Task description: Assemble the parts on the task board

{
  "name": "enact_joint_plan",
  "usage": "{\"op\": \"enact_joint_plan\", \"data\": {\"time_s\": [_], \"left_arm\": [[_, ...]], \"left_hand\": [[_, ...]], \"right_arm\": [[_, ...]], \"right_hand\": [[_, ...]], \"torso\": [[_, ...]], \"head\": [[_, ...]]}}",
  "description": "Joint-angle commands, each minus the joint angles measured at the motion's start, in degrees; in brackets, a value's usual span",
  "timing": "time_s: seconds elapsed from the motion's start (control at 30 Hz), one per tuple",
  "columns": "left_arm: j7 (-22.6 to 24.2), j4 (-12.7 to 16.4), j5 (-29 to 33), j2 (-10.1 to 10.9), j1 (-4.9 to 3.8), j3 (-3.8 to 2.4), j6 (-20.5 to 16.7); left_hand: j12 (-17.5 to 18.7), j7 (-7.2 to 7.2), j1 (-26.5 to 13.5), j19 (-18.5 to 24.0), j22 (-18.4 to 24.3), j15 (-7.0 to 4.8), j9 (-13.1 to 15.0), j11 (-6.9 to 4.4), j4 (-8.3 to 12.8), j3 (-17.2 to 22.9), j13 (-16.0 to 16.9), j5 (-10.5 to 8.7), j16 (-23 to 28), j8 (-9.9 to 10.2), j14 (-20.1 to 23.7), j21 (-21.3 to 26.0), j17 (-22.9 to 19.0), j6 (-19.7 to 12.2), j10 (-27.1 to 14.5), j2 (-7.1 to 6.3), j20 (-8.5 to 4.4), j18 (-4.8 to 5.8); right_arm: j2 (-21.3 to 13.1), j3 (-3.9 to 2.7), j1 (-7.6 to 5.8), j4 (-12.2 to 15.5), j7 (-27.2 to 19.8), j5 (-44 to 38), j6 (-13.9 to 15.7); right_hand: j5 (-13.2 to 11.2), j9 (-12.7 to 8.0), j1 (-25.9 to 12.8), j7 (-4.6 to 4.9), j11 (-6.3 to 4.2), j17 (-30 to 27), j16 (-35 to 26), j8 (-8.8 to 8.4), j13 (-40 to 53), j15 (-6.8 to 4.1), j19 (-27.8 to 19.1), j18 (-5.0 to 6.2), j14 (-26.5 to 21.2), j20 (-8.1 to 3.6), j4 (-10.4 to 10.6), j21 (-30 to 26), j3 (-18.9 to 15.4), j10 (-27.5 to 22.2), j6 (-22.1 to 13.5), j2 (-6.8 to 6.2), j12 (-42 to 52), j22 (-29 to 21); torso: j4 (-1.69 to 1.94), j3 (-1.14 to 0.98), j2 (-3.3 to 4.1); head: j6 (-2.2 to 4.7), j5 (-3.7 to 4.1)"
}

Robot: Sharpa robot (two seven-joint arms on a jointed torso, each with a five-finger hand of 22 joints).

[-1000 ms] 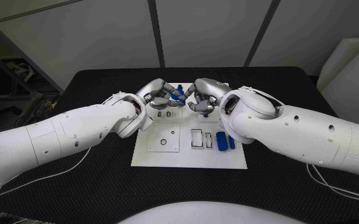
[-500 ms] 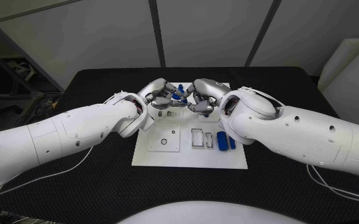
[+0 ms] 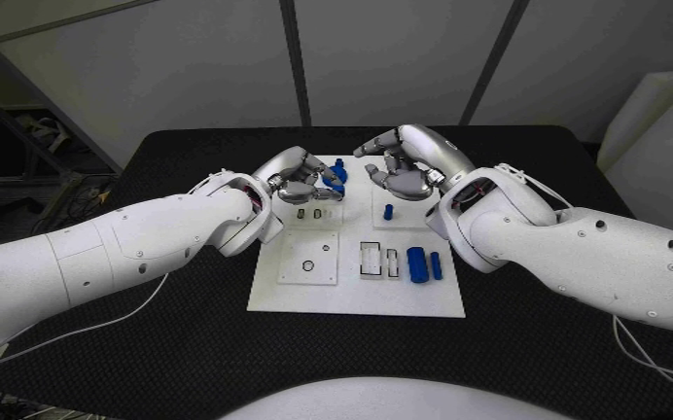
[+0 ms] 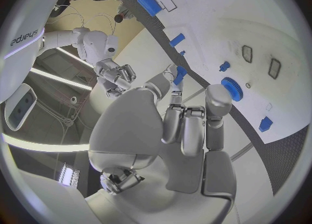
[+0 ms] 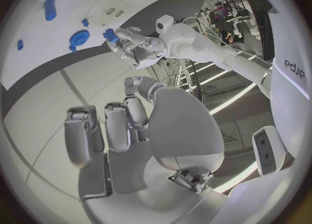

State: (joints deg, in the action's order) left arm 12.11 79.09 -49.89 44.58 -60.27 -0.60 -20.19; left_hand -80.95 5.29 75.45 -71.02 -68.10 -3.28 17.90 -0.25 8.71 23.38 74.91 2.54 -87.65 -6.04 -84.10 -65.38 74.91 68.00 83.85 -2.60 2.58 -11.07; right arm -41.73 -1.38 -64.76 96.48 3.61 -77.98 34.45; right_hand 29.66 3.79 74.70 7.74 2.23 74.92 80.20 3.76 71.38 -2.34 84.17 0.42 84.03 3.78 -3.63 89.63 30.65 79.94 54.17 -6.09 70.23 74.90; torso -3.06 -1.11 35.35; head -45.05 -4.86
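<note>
My left hand [image 3: 298, 185] hovers over the far part of the white task board [image 3: 351, 296] and pinches a small blue part [image 3: 336, 174] between thumb and finger. The left wrist view shows that blue part [image 4: 180, 73] at the fingertips, above a blue gear [image 4: 231, 89] seated on the board. My right hand [image 3: 404, 169] is raised over the board's far right side with its fingers spread and nothing in them. From the right wrist view, the right hand's fingers [image 5: 111, 125] are apart, and the left hand [image 5: 130, 44] holds the blue part [image 5: 109, 34].
A thick blue cylinder [image 3: 416, 264] and a slim blue piece [image 3: 435, 264] lie on the board's right side. A small blue peg [image 3: 389, 212] stands farther back. Rectangular slots [image 3: 369, 258] and a round hole [image 3: 306, 266] sit mid-board. A white cable [image 3: 85, 328] crosses the black table.
My right hand has drawn back from the left hand and the blue part, lifting up and to the right with its fingers spreading. The left hand still holds the part.
</note>
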Motion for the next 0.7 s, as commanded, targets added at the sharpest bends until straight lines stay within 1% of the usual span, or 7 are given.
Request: {"op": "enact_joint_plan", "data": {"time_s": [0.03, 0.17, 0.27, 0.3, 0.4, 0.5, 0.7], "left_arm": [[-0.1, -0.4, -3.1, 0.1, -0.09, -0.05, 0.6], [0.8, -1.0, -5.8, 0.2, -0.09, -0.04, 0.9], [2.0, -1.4, -8.5, 0.1, -0.09, -0.01, 1.0], [2.5, -1.6, -9.5, 0.0, -0.09, 0.03, 1.0], [4.2, -2.4, -12.1, -0.3, -0.09, 0.33, 1.2], [6.3, -3.1, -13.4, -0.5, -0.10, 0.74, 1.5], [10.8, -4.9, -14.7, -1.2, -0.12, 1.19, 4.2]], "left_hand": [[-0.1, -1.39, 0.2, 0.2, -0.1, -0.40, 2.1, -0.05, 0.3, -0.1, 8.7, 0.28, 0.1, -0.3, -4.4, 0.0, 10.5, 2.6, 0.1, 0.55, 0.16, 4.16], [0.0, -1.38, 0.2, 0.2, 0.0, -0.40, 2.1, -0.04, 0.4, -0.1, 8.7, 0.27, 0.2, -0.4, -4.4, 0.1, 10.3, 2.6, 0.0, 0.47, 0.17, 4.13], [0.2, -1.38, 0.2, 0.3, 0.1, -0.39, 2.0, -0.03, 0.4, -0.2, 8.5, 0.26, 0.3, -0.4, -4.4, 0.2, 10.2, 2.7, -0.1, 0.39, 0.17, 4.10], [0.5, -1.37, 0.2, 0.4, 0.2, -0.38, 2.0, -0.02, 0.5, -0.3, 8.3, 0.25, 0.3, -0.4, -4.3, 0.3, 10.1, 2.7, -0.3, 0.29, 0.18, 4.07], [1.8, -1.36, 0.1, 0.6, 0.3, -0.35, 1.9, 0.00, 0.6, -0.4, 7.4, 0.22, 0.4, -0.3, -4.3, 0.5, 10.0, 2.8, -1.2, 0.05, 0.20, 4.03], [2.0, -1.35, 0.1, 0.6, 0.3, -0.34, 1.9, 0.01, 0.7, -0.5, 7.3, 0.22, 0.4, -0.3, -4.2, 0.5, 9.9, 2.8, -1.3, 0.00, 0.21, 4.03], [2.1, -1.26, 0.3, 0.8, 0.3, -0.29, 1.7, 0.07, 0.8, -0.4, 7.2, 0.23, 0.4, -0.1, -4.2, 0.6, 10.0, 2.8, -1.4, 0.30, 0.24, 4.01]], "right_arm": [[-1.2, -0.02, -0.08, 0.5, -9.7, 6.2, 5.7], [-3.2, -0.01, -0.09, 0.2, -9.0, 7.4, 4.8], [-4.0, -0.01, -0.10, 0.0, -8.4, 7.6, 4.3], [-4.2, -0.01, -0.10, 0.0, -8.2, 7.7, 4.1], [-4.6, -0.01, -0.10, 0.0, -7.8, 7.8, 3.8], [-4.8, -0.01, -0.10, 0.0, -7.5, 7.8, 3.6], [-5.0, -0.01, -0.10, -0.2, -6.8, 7.7, 3.3]], "right_hand": [[0.7, 0.0, 0.2, -0.01, 0.15, 1.0, -0.2, -0.08, -0.1, 0.17, 5.8, -0.42, 3.0, 0.32, -0.6, 0.4, 0.2, -0.5, 0.2, -0.62, -0.4, 15.1], [1.2, 0.0, 0.3, -0.01, 0.15, 1.0, -0.2, -0.08, -0.1, 0.17, 5.8, -0.42, 3.0, 0.30, -1.1, 0.4, 0.5, -0.5, 0.2, -0.64, -0.4, 15.1], [1.3, 0.0, 0.3, -0.01, 0.14, 1.0, -0.2, -0.08, -0.1, 0.17, 5.8, -0.42, 3.0, 0.30, -1.1, 0.4, 0.6, -0.5, 0.2, -0.64, -0.4, 15.1], [1.3, 0.0, 0.3, -0.01, 0.14, 1.0, -0.2, -0.08, -0.1, 0.17, 5.8, -0.42, 3.0, 0.30, -1.2, 0.4, 0.6, -0.5, 0.2, -0.64, -0.4, 15.1], [1.4, 0.0, 0.3, -0.01, 0.14, 1.1, -0.2, -0.08, -0.1, 0.17, 5.8, -0.42, 3.0, 0.30, -1.2, 0.4, 0.6, -0.5, 0.2, -0.64, -0.4, 15.1], [1.4, 0.0, 0.3, 0.00, 0.14, 1.0, -0.2, -0.08, -0.1, 0.17, 5.8, -0.42, 3.0, 0.30, -1.2, 0.4, 0.7, -0.5, 0.2, -0.63, -0.4, 15.1], [1.5, 0.0, 0.3, 0.00, 0.15, 1.0, -0.2, -0.08, -0.1, 0.17, 5.8, -0.42, 3.0, 0.30, -1.3, 0.4, 0.7, -0.5, 0.2, -0.62, -0.4, 15.1]], "torso": [[0.02, 0.01, -0.01], [-0.01, 0.11, -0.03], [0.05, 0.07, 0.01], [0.06, 0.08, 0.01], [0.07, 0.08, 0.06], [0.08, 0.09, 0.06], [0.09, 0.11, 0.09]], "head": [[-0.09, -0.08], [-0.22, -0.13], [-0.27, -0.11], [-0.27, -0.12], [-0.46, -0.11], [-0.61, -0.07], [-0.77, -0.11]]}}
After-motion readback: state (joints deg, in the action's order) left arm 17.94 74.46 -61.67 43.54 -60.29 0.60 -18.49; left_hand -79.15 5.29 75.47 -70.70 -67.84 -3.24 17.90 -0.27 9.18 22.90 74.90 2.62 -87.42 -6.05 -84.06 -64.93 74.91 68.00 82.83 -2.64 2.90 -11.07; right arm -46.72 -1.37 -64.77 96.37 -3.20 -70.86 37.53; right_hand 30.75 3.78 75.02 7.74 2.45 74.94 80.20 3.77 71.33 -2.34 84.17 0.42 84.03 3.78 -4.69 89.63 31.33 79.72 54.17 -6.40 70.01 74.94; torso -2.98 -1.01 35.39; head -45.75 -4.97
